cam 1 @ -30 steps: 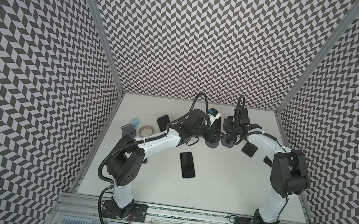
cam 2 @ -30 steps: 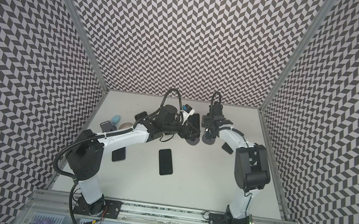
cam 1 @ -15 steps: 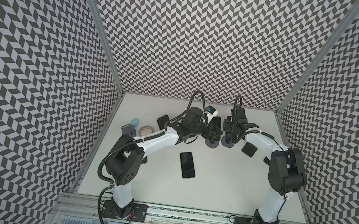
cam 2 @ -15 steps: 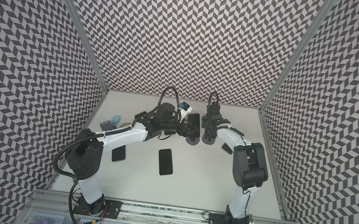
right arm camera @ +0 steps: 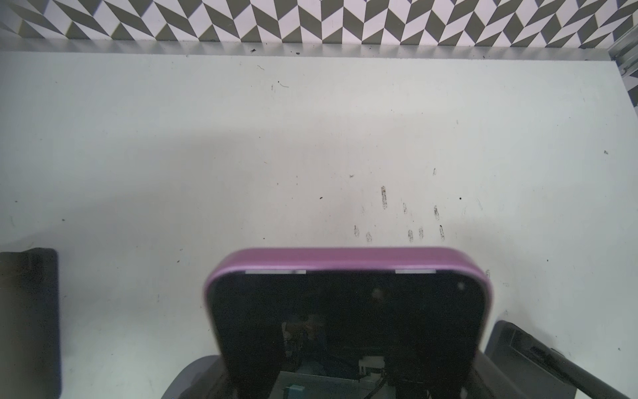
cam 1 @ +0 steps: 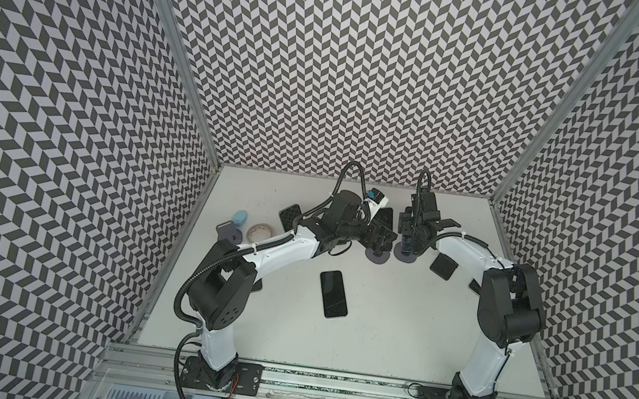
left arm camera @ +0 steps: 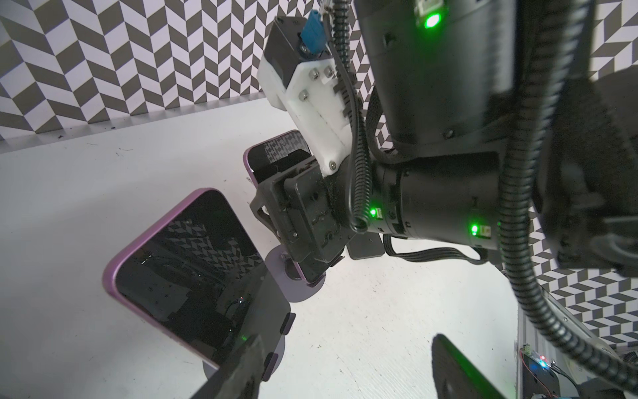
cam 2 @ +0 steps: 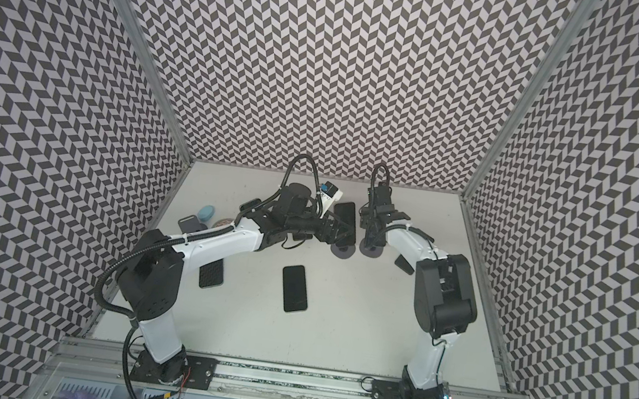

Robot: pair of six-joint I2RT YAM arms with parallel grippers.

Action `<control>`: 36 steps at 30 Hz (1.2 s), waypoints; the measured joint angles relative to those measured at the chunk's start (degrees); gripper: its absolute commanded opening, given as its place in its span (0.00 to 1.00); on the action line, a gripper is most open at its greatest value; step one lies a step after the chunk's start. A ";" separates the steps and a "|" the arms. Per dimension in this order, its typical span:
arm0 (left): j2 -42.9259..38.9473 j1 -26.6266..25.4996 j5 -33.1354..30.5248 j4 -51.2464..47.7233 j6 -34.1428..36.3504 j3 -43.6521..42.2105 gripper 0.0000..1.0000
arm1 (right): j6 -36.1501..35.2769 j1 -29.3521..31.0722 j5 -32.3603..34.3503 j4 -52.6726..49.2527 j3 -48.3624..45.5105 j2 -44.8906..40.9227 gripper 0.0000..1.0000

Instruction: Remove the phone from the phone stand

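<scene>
in both top views two round-based phone stands, the left stand (cam 1: 377,257) and the right stand (cam 1: 404,257), sit side by side just behind the flat black phone (cam 1: 334,294), which lies alone. the left phone (cam 2: 345,216) leans on its stand.

left wrist view: two phones, purple cases, black glass. the left gripper (left arm camera: 347,338) is spread wide beside the left phone. the right gripper (left arm camera: 300,224) pinches the right phone (left arm camera: 276,155) by its edges, on its stand.

right wrist view: the right phone, purple-rimmed, fills the foreground; the fingers are hidden.
</scene>
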 measured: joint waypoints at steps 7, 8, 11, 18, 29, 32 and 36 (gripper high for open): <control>-0.02 0.00 0.28 0.24 -0.68 0.00 0.77 | -0.13 0.00 1.07 -0.48 0.02 -0.35 0.63; -0.02 0.00 0.37 0.39 -0.81 0.00 0.77 | -0.13 0.00 1.09 -0.57 0.02 -0.48 0.62; -0.02 0.00 0.63 0.66 -1.14 0.00 0.77 | -0.11 0.00 1.05 -0.81 0.02 -1.05 0.62; -0.72 0.00 0.70 0.83 -1.42 -0.02 0.77 | -0.11 0.00 1.03 -1.55 -0.02 -3.13 0.62; -2.60 0.02 1.07 0.98 -1.44 -0.02 0.76 | -0.09 0.00 1.27 -1.97 -0.15 -8.33 0.62; -2.60 0.02 1.07 0.96 -1.44 -0.02 0.76 | -0.09 0.00 1.29 -2.08 -0.24 -9.44 0.62; -2.60 0.02 1.09 0.96 -1.44 -0.02 0.76 | -0.07 0.00 0.96 -2.40 -0.63 -10.97 0.62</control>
